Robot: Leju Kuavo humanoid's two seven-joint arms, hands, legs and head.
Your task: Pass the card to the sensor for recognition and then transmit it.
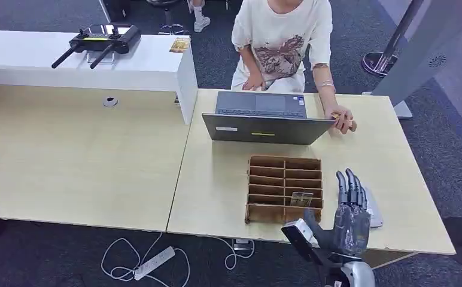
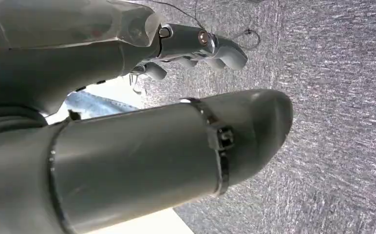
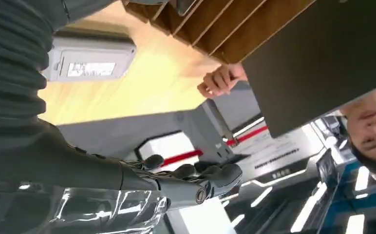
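R hand [image 1: 349, 209] empty, fingers straight, beside organizer [image 1: 285, 189] (card [image 1: 301, 199] inside).

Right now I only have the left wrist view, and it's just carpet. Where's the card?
Observer: The card stands in the rack, right column, near the front.
Operator: Where's the right hand?
Observer: The right hand is over the table just right of the rack, fingers straight, holding nothing.
Operator: And the sensor?
Observer: A flat grey device, likely the sensor, lies on the table, partly hidden behind that hand.
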